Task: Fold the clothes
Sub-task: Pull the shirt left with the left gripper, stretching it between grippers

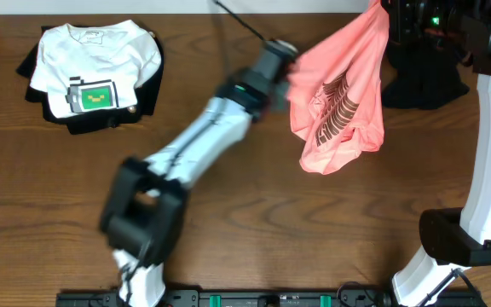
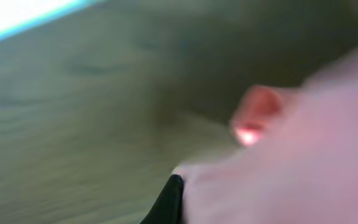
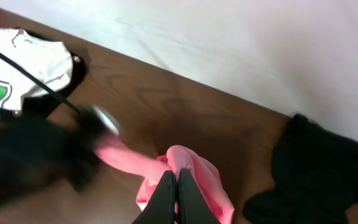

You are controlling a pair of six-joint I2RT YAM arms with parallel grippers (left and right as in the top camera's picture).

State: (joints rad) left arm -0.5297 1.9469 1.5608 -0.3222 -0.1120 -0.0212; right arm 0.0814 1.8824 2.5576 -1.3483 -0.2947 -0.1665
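salmon-pink t-shirt (image 1: 339,89) hangs bunched, dark striped print showing.

Dark brown wooden table (image 1: 254,230), grain running left to right | white wall (image 3: 260,43) beyond its far edge

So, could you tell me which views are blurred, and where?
Left wrist: smeared throughout, pink shirt a soft mass. Overhead: left arm motion-blurred up to the left gripper, table sharp. Right wrist: right gripper crisp, left arm a dark smear.
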